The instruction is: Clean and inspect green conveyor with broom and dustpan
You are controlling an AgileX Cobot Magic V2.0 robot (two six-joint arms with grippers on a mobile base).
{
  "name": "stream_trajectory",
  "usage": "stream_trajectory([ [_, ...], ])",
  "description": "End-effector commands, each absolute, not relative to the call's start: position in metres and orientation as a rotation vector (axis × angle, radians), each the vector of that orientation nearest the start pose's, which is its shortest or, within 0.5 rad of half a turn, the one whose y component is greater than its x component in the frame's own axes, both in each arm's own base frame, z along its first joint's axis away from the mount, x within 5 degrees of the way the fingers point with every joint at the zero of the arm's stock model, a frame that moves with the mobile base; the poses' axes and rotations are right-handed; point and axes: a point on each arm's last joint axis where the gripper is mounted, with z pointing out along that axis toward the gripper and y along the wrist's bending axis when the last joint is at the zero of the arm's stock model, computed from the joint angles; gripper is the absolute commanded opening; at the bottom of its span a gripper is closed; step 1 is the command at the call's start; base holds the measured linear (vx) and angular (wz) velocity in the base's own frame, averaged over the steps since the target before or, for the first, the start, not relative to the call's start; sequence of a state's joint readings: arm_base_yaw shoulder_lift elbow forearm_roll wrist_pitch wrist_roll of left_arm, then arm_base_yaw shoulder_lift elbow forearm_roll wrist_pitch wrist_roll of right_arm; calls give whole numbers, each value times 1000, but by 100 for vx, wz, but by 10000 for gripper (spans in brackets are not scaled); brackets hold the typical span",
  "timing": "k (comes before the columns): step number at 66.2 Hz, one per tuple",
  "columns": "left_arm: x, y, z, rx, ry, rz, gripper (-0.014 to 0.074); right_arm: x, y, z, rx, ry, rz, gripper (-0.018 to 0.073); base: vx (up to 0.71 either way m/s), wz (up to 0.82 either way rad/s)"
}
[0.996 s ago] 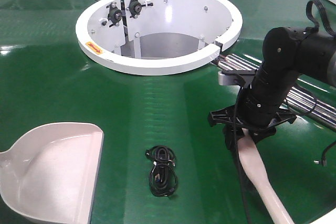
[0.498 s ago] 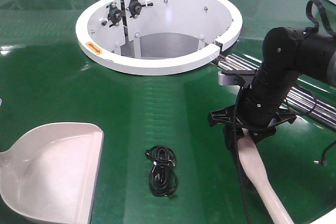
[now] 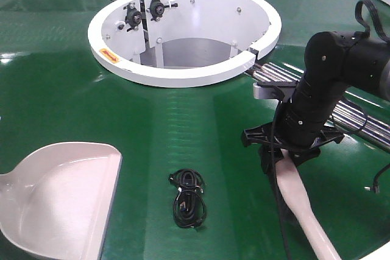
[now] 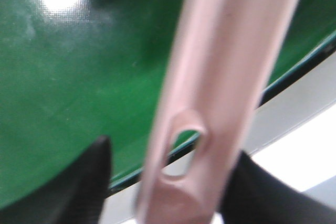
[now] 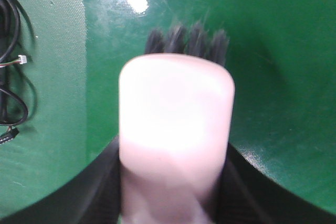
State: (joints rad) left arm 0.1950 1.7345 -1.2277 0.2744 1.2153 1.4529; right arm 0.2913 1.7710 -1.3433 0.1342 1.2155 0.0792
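The pale pink dustpan [image 3: 61, 199] lies at the lower left of the green conveyor [image 3: 183, 126]. In the left wrist view its handle [image 4: 220, 77], with the hang hole, runs between my left gripper's [image 4: 173, 192] black fingers, which are partly open around it. The left gripper itself is out of the front view. At the right, my right gripper [image 3: 281, 156] is shut on the broom [image 3: 298, 202], whose handle trails toward the lower right. In the right wrist view the broom head [image 5: 176, 108] fills the jaws, its black bristles [image 5: 189, 40] over the belt.
A coiled black cable [image 3: 187, 199] lies on the belt between dustpan and broom, and also shows as a cable [image 5: 10, 103] at the left of the right wrist view. The white ring hub [image 3: 183, 77] stands behind. Chrome rollers [image 3: 353, 117] run under the right arm.
The dustpan has shifted very slightly, its right edge a little further right. The right arm and broom have not moved. The cable is unmoved.
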Motion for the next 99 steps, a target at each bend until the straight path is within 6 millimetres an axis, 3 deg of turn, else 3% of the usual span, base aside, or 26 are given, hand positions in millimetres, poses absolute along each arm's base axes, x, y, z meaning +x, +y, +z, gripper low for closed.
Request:
stream_trajectory([
  [1,304,85,244,2080,2623,273,235,313,105,263,-277,3120,220,-10,0,0],
  [14,303,83,248,2060,2612,267,-25,313,105,263,-277,3120,220,-10,0,0],
  [38,295,62,273,2029,2520,333,-25,313,105,263,-277,3120,220,-10,0,0],
  [62,300,23,271,1988,2472,240,-25,313,105,263,-277,3120,220,-10,0,0],
  [99,306,-18,259,2060,2407,140,-25,313,105,263,-277,3120,220,-10,0,0],
])
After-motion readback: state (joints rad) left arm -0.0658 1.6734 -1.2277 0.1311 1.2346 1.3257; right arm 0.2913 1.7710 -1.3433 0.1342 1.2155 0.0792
